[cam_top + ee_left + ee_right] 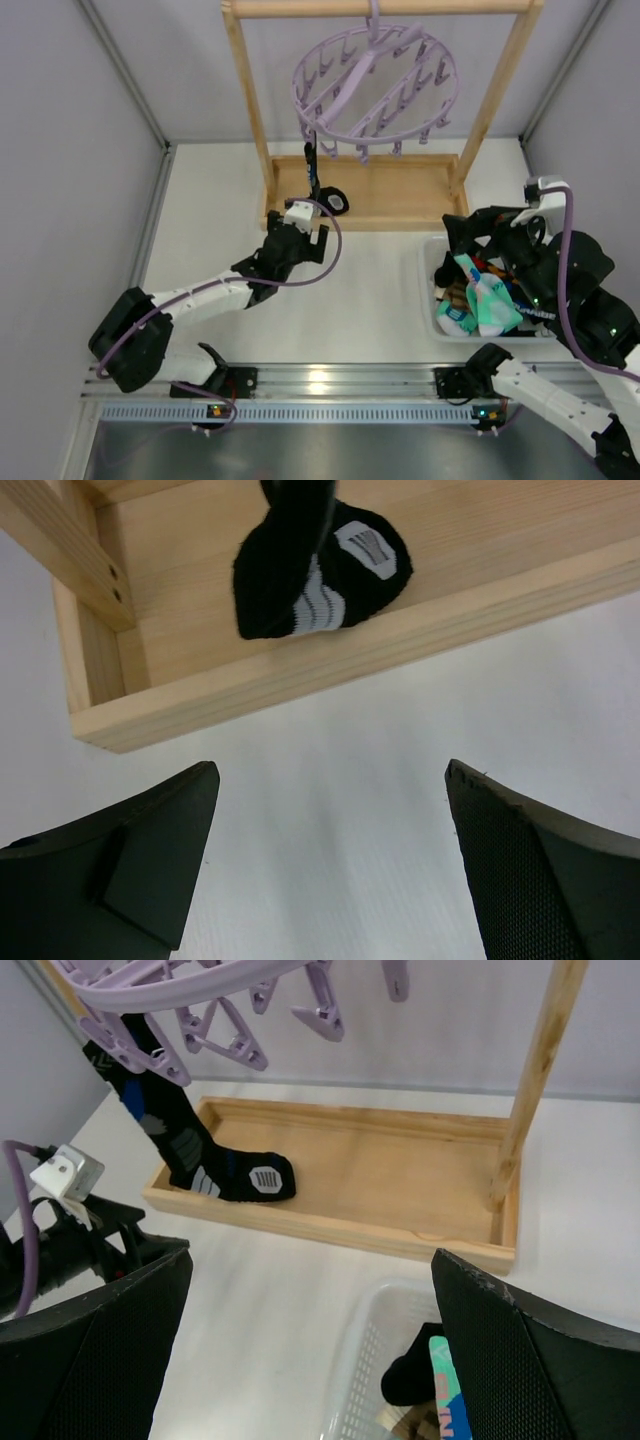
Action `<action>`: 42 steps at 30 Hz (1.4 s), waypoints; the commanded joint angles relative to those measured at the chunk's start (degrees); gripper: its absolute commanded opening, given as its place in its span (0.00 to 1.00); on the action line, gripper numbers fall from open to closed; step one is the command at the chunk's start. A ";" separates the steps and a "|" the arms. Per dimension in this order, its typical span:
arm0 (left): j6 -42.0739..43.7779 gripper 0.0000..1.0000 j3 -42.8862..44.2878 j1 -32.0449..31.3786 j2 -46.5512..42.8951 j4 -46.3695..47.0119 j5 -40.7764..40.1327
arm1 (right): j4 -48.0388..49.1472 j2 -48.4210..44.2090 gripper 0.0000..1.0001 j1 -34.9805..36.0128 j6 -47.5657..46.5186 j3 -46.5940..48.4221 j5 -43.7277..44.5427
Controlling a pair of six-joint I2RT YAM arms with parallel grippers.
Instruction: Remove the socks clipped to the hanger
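- Hanging from a peg at the lower left of the hanger (170, 992), one black sock (334, 200) is the only one clipped on; every other peg in view is bare
- Its long axis runs roughly straight down from the peg, then bends at the heel, so the foot rests on the floor of the wooden rack (250, 100) with the toe towards the right of the right wrist view
- In the top view the sock sits just above the left gripper (330, 770), nearly in line with it, and the left wrist view shows the toe at upper centre, straight ahead
- That gripper's fingers stand wide apart with nothing between them, low over the white table (370, 280)
- The right gripper (312, 1257) is also spread wide and holds nothing; it hovers over the white basket (430, 290) at the right of the top view, well apart from the sock, so the left arm is plainly the nearer one
- Loose socks, a teal-white one among them, lie piled in the basket
- Standing between the left fingers and the toe is the tray's front rail; a reach would likely need to go over it and take the leg higher up
- The rack's left post and the neighbouring empty pegs crowd the clip, which could snag a pull
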 commanded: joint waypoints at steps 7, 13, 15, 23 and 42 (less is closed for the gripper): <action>11.03 0.98 -2.48 11.76 8.25 29.07 18.20 | 5.44 1.52 0.99 -0.47 -0.19 -1.83 -7.13; 10.95 0.90 2.44 15.37 15.81 33.65 21.20 | 5.70 2.31 0.99 -0.47 -1.24 -2.18 -9.15; 10.95 0.79 3.84 15.37 17.39 35.49 19.88 | 6.14 2.74 0.99 -0.47 -1.33 -2.18 -9.50; 10.07 0.41 6.75 15.37 16.79 38.05 24.61 | 6.49 4.07 0.99 -0.47 -1.77 -2.26 -10.64; 21.57 0.00 11.13 -13.79 15.99 34.98 -19.80 | 9.05 14.95 0.99 -0.47 1.48 12.30 -16.71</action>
